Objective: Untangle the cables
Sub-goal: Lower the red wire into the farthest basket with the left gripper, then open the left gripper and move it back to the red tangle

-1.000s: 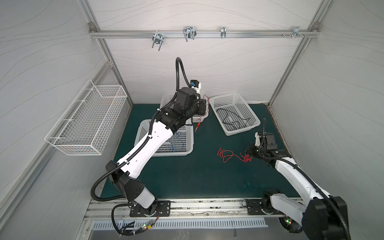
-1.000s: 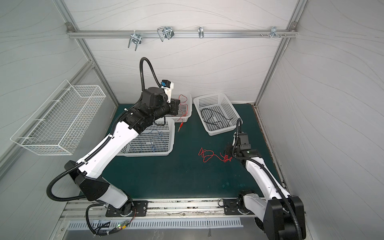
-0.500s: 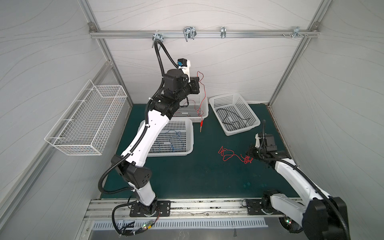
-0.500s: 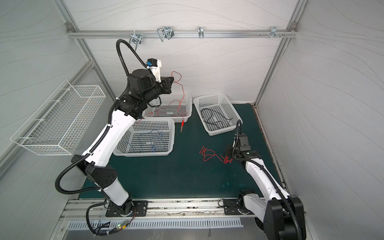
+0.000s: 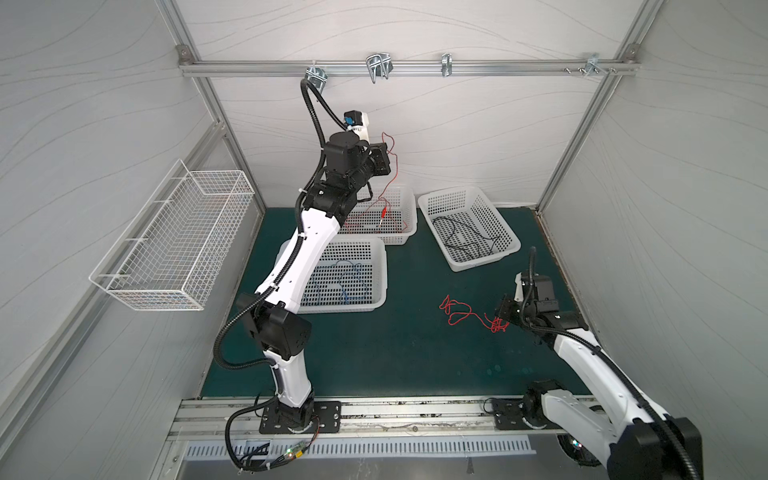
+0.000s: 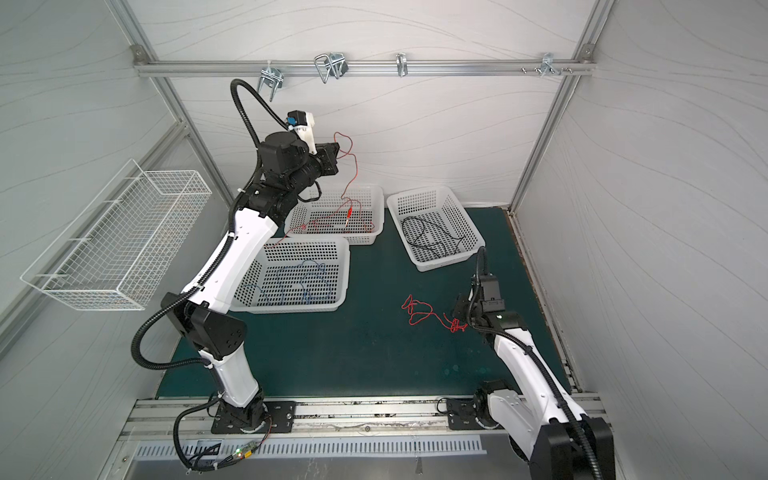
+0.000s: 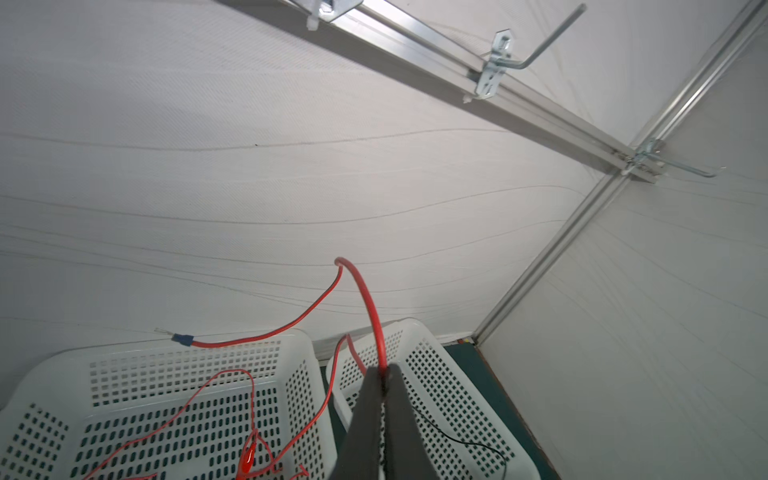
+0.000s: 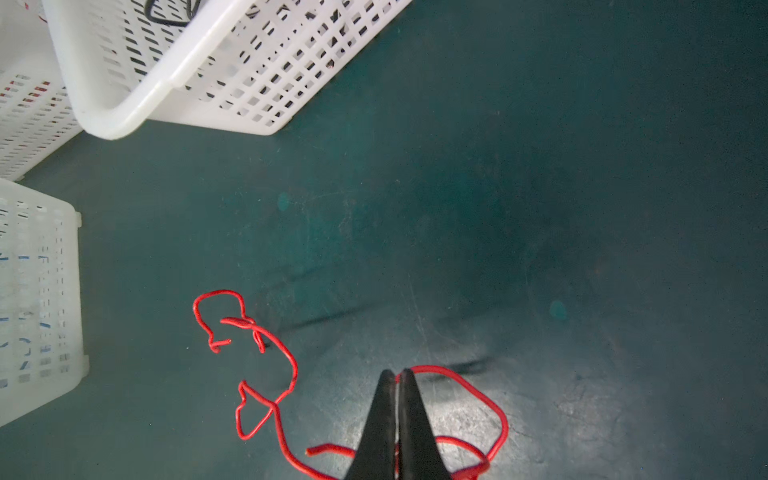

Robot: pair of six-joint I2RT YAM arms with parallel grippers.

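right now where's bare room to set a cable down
Bare mat between front rail, blue-cable basket and loose red cable. Crowded: red-cable basket and black-cable basket at the back, and around the right gripper.

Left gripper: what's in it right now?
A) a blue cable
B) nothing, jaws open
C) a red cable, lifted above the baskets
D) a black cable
C: the left wrist view shows the left gripper shut on a red cable arcing up from its tips, and in a top view it is raised over a white basket.
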